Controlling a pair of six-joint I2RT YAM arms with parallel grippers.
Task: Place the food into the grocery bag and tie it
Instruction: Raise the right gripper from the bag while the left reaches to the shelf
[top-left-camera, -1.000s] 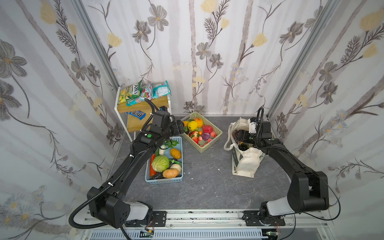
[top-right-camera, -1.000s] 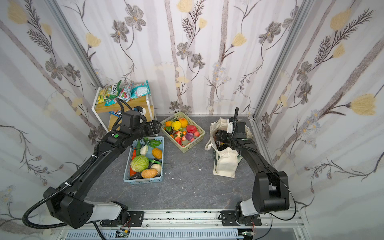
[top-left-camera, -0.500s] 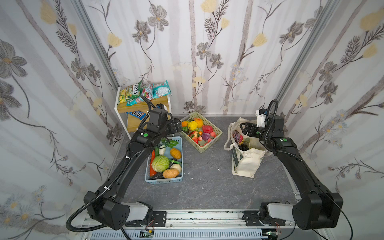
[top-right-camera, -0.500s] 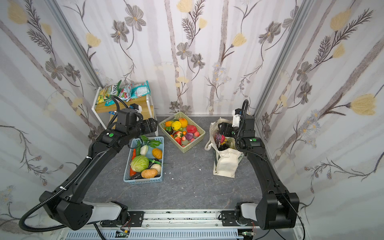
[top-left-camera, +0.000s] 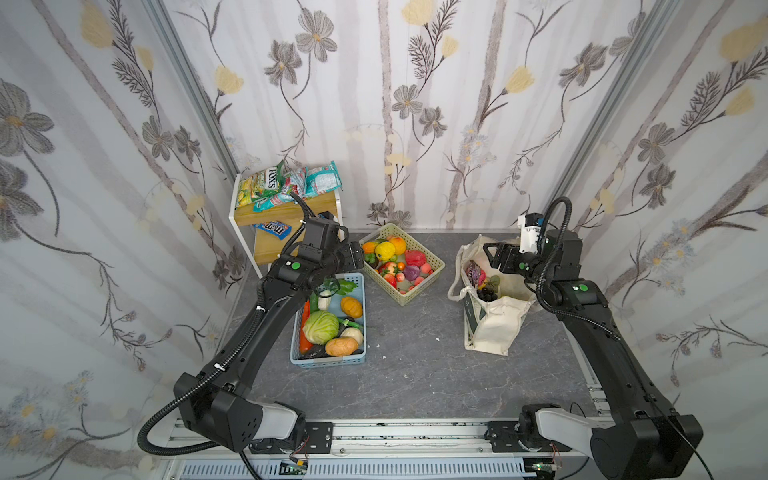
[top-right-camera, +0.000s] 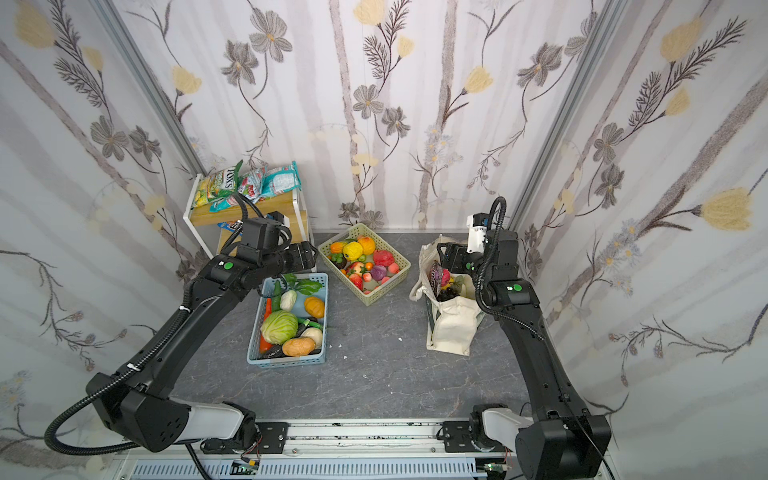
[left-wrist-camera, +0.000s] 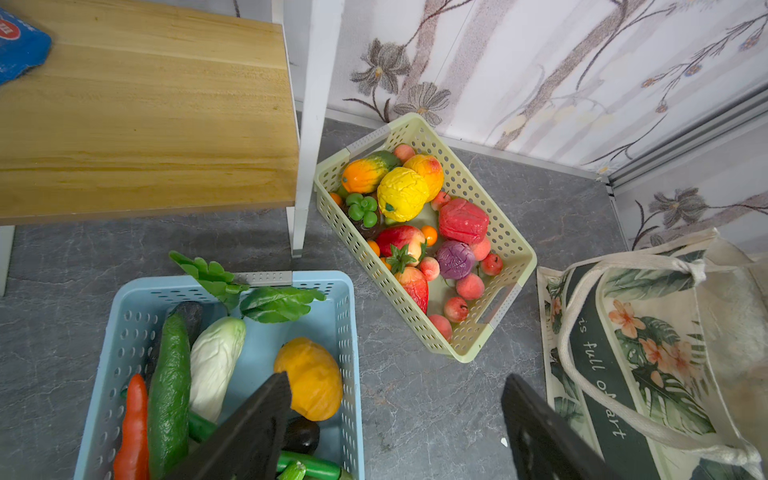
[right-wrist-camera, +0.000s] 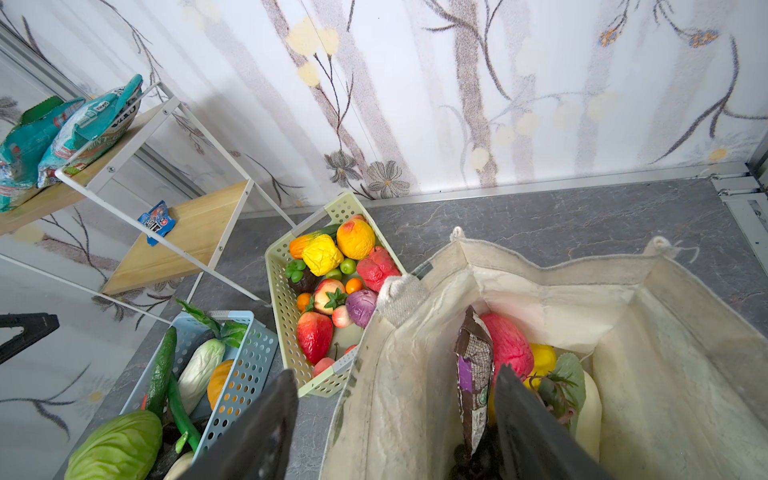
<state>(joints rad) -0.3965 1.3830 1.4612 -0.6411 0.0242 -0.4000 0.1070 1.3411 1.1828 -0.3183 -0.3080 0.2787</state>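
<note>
Upright cream canvas bag (right-wrist-camera: 561, 274), mouth upward, one limp wall and a crinkled brown packet (right-wrist-camera: 473, 374) inside, below the right gripper's (right-wrist-camera: 395, 372) spread jaws; left gripper (left-wrist-camera: 395, 378) spread, empty.

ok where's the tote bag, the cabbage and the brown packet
tote bag (top-left-camera: 496, 328), in a top view, on its cream side panel
cabbage (top-left-camera: 321, 327), in a top view, on the middle of the head
brown packet (right-wrist-camera: 473, 370), in the right wrist view, on the middle of the wrapper
</note>
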